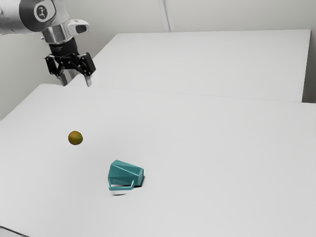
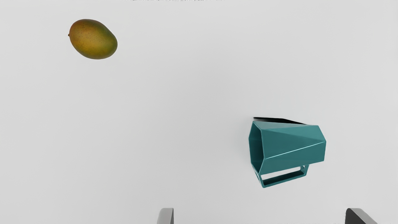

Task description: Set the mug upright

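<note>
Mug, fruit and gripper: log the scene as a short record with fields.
mug: teal, faceted, lying on its side
mug mouth: toward the exterior view's left
handle: sticking out from the mug's side
fruit: mango-like, yellow-green with a reddish tinge, apart from the mug
surface: pale tabletop
gripper: open, empty, raised above the tabletop
task state: mug not yet upright

From where I'm standing, the black gripper (image 1: 76,82) hangs high over the white table (image 1: 212,148), fingers spread. Closer to me than the gripper sits something round and golden-brown (image 1: 75,138); farther from it, toward the exterior view's right, the teal mug (image 1: 125,173) lies on its side, handle facing me.
</note>
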Controlling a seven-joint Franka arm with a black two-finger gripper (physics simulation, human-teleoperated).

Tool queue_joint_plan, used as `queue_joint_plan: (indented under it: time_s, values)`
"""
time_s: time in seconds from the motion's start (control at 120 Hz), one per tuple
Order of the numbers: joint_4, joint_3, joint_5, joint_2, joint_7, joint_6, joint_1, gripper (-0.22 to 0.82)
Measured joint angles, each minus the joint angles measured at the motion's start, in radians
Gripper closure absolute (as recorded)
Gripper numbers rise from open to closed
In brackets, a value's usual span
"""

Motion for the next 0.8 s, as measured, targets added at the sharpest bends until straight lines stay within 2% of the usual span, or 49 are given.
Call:
queue_joint_plan:
  time_s: [0.117,0.208,0.308,0.358,0.417,0.55,0.625,0.708,0.8]
  values:
    - [-0.031,0.044,-0.012,-0.003,-0.005,0.027,-0.091,0.00]
    - [-0.154,0.215,-0.098,-0.014,-0.005,0.064,-0.281,0.00]
    - [-0.387,0.347,-0.283,-0.017,0.051,0.175,-0.355,0.00]
    - [-0.493,0.399,-0.400,-0.016,0.098,0.236,-0.336,0.00]
    - [-0.586,0.429,-0.532,-0.016,0.158,0.297,-0.256,0.00]
    - [-0.704,0.443,-0.773,-0.015,0.301,0.387,-0.006,0.00]
    - [-0.754,0.444,-0.873,-0.014,0.382,0.423,0.090,0.00]
    - [-0.812,0.443,-0.945,-0.015,0.464,0.450,0.123,0.00]
    - [-0.884,0.443,-1.003,-0.016,0.557,0.469,0.066,0.00]
